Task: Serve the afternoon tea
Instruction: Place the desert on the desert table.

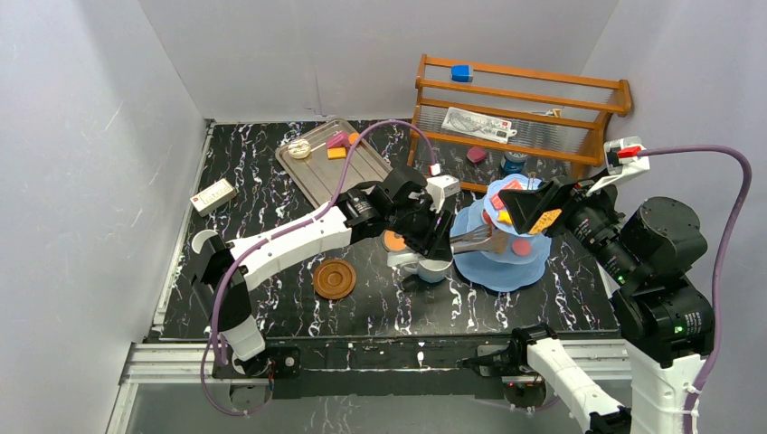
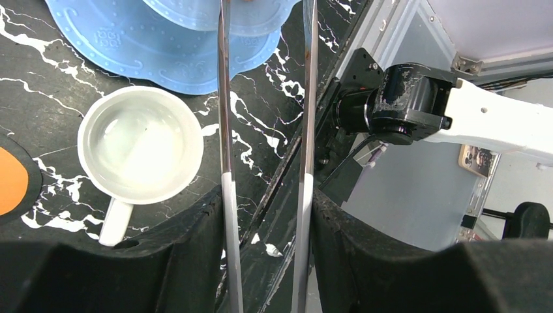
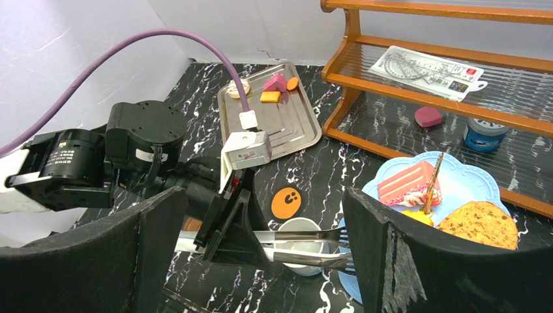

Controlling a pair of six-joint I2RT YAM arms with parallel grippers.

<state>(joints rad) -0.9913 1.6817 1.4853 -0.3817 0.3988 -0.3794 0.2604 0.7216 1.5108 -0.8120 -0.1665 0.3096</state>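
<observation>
My left gripper is shut on the metal tongs, whose two arms run out between its fingers. The tong tips reach the edge of the light-blue stand with nothing showing between them. Under the tongs stands a white mug of clear liquid, next to the stand. My right gripper hangs open over the stand's top tier, which carries a pink cake slice and a cookie. A round brown saucer lies left of the mug.
A silver tray at the back left holds several small pastries. An orange disc lies behind the mug. A wooden rack fills the back right. A small white box lies by the left wall.
</observation>
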